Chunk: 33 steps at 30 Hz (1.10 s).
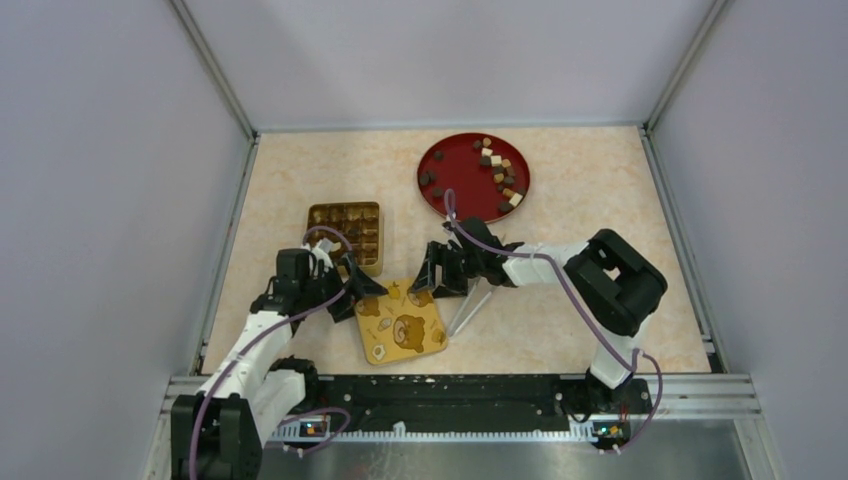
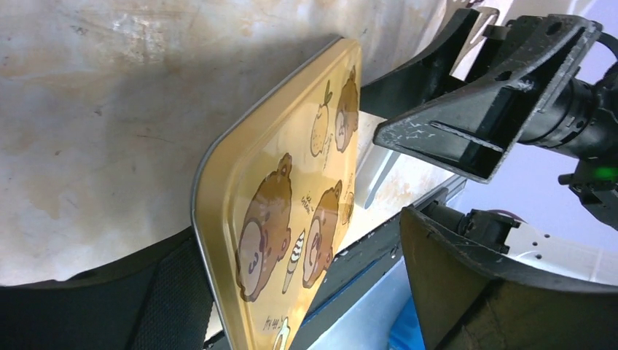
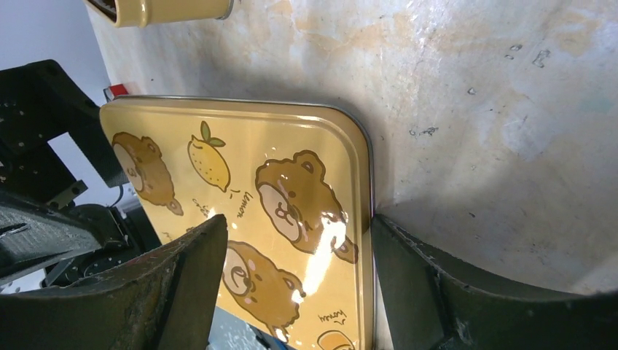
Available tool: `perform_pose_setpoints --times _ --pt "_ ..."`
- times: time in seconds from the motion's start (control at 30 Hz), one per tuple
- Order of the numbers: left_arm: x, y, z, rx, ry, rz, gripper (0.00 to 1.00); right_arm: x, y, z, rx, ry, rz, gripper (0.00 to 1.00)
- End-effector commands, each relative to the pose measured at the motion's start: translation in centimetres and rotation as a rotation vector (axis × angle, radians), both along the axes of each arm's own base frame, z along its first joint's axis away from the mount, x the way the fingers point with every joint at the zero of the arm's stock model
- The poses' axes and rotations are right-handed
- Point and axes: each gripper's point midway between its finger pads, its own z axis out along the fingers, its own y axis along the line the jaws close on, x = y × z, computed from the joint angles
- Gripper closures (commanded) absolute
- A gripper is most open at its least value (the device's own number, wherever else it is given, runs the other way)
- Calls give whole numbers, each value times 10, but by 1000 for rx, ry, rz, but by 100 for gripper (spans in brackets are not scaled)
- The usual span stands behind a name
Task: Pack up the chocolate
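Chocolate pieces [image 1: 495,170] on red plate [image 1: 450,190], bear-printed yellow lid [image 3: 291,189] lettered "lemon"

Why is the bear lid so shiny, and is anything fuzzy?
Right wrist view: light bounces off the glossy bear lid, leaving a white glare patch beside a bear, and a dark shadow runs along its right edge. Left wrist view: the lid gleams more softly. Top external view: the chocolate pieces look too tiny to be sharp.

Soft, even overhead light filled the top view, soft in fine detail, with only faint shadows on the table [image 1: 580,200]; both wrist views darkened toward their lower edges; white glare streaked the yellow lid [image 3: 291,146], which cast a soft grey shadow; the nearest foreground was blurred.
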Motion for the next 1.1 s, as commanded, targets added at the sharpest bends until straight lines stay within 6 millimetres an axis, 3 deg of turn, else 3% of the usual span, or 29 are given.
perform_pose_setpoints --times 0.0,0.2,0.43,0.57,0.7,0.93,1.07 --pt "6 -7 24 -43 -92 -39 15 -10 -36 -57 -190 55 -26 28" --pt "9 -1 30 7 -107 -14 50 -9 -36 -59 -188 59 -27 28" --pt "12 -5 38 -20 -127 -39 83 -5 -36 -56 -185 52 -25 28" --pt "17 -7 44 -26 -136 -48 90 0 -38 -46 -184 34 -26 28" --pt "30 -7 68 -17 -195 -65 92 16 -50 -26 -236 -37 -45 28" --pt "71 0 123 26 -321 -119 91 66 -81 34 -298 -222 -147 28" --pt "87 -3 148 -65 -374 -237 91 83 -75 65 -167 -303 -138 27"
